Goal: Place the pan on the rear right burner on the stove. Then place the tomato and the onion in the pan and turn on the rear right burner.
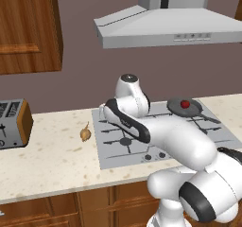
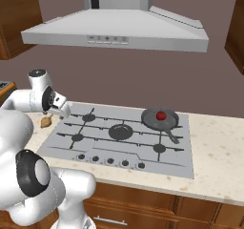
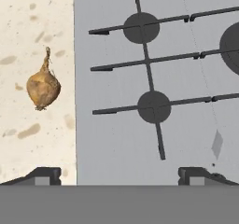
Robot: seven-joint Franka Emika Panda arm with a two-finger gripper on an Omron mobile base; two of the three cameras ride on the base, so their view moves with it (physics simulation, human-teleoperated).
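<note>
Dark grey and round, the low-sided cast-iron pan (image 2: 159,118) sits on the rear right burner of the flat silver-grey rectangular stove (image 2: 100,141), its long straight handle pointing toward the stove's front right corner. Inside the pan lies the small glossy red tomato (image 2: 161,114), near the middle of the pan floor; the left base view shows the same pairing, tomato (image 1: 185,104) in pan (image 1: 184,107), at the stove's (image 1: 113,148) far right corner.

On the speckled beige stone counter (image 1: 47,155), just beside the stove's left edge and not touching it, rests the small tan onion (image 1: 85,133), a yellow-brown bulb with a thin dry stem pointing toward the back wall. The hand view shows the onion (image 3: 43,86) on the counter (image 3: 32,134) left of the stove (image 3: 116,143) edge, with two small black burner caps crossed by thin black grate bars to its right.

The two-finger gripper (image 3: 121,174) hangs over the stove's left edge, jaws spread wide and holding nothing, the onion off to one side of them. In the right base view the onion (image 2: 46,122) is in plain view just below the white hand.

Along the stove's front edge runs a row of small dark knobs (image 2: 109,161). A boxy brown-sided toaster (image 1: 14,123) stands at the counter's left end, and a silver-grey metal range hood (image 2: 114,30) hangs above the stove
</note>
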